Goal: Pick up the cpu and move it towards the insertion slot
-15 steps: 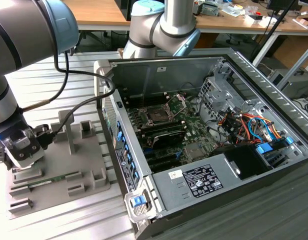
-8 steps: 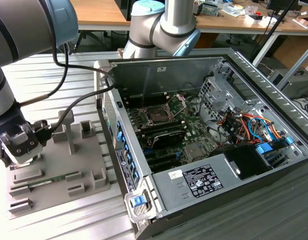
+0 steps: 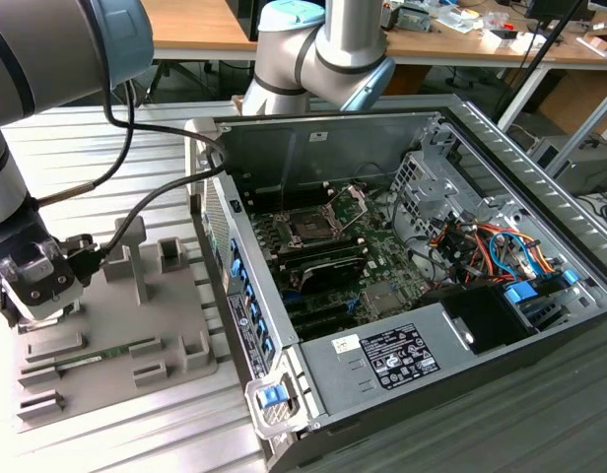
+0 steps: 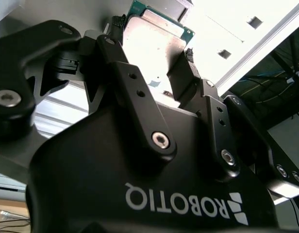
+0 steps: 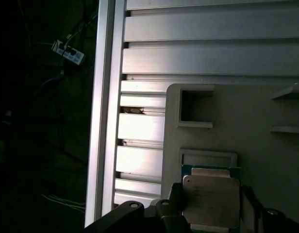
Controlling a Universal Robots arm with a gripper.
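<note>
While the small flat square cpu with its silvery metal top (image 5: 211,196) sat pinched by two opposite edges between the black jaws in the first wrist view, we saw it close over the grey plastic tray (image 5: 246,116). We found the square black insertion slot with its silver hinged frame (image 3: 311,227) well apart toward the exterior view's right, inside the open grey metal computer case (image 3: 284,148), past its near wall.
</note>
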